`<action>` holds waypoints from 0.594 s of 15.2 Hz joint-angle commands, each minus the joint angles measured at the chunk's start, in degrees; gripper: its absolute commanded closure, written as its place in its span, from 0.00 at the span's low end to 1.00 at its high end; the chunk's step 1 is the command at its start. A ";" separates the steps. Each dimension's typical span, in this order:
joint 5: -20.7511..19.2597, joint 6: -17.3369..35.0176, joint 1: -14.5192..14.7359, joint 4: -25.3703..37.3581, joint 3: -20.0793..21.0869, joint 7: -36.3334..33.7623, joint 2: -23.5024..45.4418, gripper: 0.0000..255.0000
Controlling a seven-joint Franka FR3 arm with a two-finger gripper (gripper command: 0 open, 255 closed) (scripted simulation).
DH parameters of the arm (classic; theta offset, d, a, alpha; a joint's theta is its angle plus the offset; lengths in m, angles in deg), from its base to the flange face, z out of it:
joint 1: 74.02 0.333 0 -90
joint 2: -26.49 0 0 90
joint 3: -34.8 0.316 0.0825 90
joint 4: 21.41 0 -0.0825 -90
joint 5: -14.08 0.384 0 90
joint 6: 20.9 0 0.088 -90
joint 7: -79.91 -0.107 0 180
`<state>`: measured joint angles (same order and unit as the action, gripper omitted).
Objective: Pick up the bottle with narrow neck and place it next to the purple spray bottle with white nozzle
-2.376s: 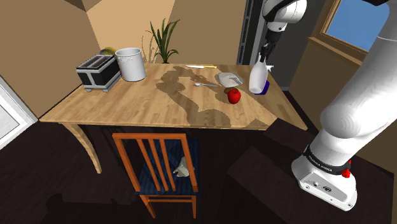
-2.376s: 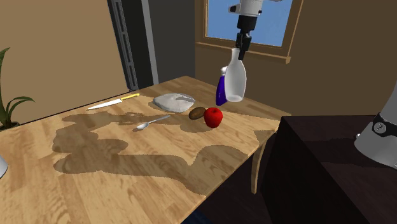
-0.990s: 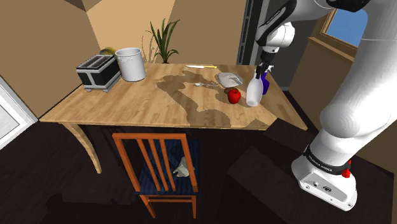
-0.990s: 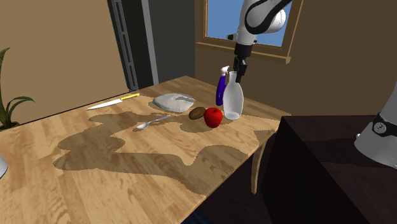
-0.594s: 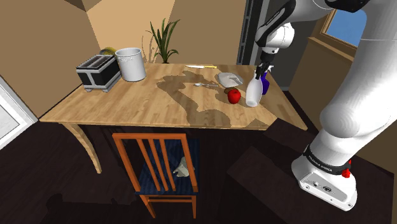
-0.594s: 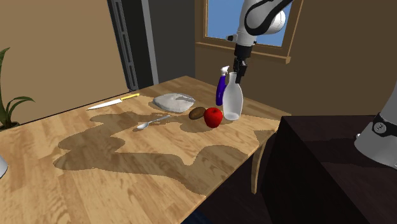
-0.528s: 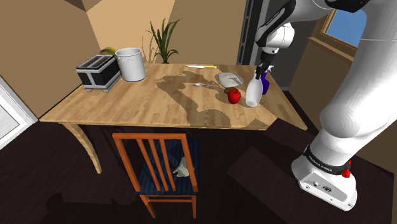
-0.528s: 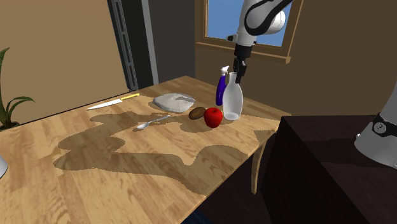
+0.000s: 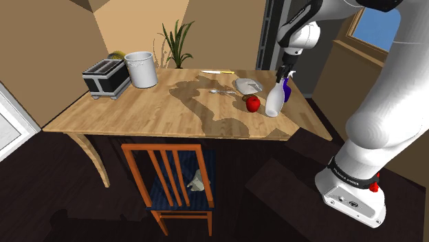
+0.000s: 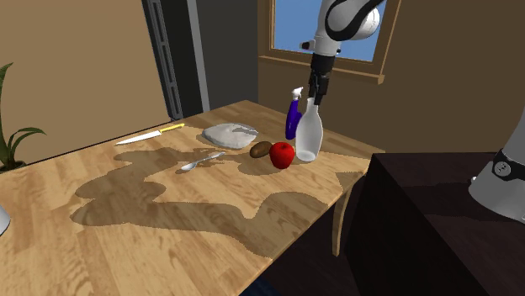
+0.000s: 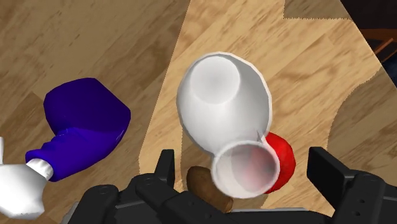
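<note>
A white bottle with a narrow neck [image 10: 307, 134] stands upright on the wooden table [image 10: 168, 244], beside the purple spray bottle with a white nozzle [image 10: 291, 119]. In the shoulder view the bottle [image 9: 273, 102] stands just in front of the spray bottle [image 9: 286, 89]. My gripper [image 10: 317, 94] hangs right above the neck. In the wrist view my gripper [image 11: 245, 170] is open: the fingers [image 11: 325, 167] stand wide apart on either side of the bottle's mouth [image 11: 245, 168] without touching it. The spray bottle [image 11: 83, 127] lies a short gap away from the bottle's body.
A red apple [image 10: 282, 155] and a brown kiwi [image 10: 261, 150] lie close by the bottle. A white cloth [image 10: 227, 132], a spoon [image 10: 200, 161] and a knife [image 10: 151, 134] lie further in. A toaster [image 9: 106, 75] and a white pot [image 9: 141, 69] are by the far end, and a chair is at the near side.
The gripper has let go of the bottle's neck and risen a little. The bottle stays standing where it was set down beside the spray bottle.
</note>
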<state>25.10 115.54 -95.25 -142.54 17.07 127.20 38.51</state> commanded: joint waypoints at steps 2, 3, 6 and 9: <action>-1.96 -4.27 0.26 1.16 -0.65 -1.30 -3.33 0.00; -1.96 -4.27 0.25 1.16 -0.63 -1.30 -3.33 0.00; -1.96 -4.27 0.24 1.16 -0.63 -1.30 -3.33 0.00; -1.96 -4.27 0.24 1.16 -0.63 -1.30 -3.33 0.00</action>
<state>23.15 111.29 -95.01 -141.37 16.45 125.91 35.20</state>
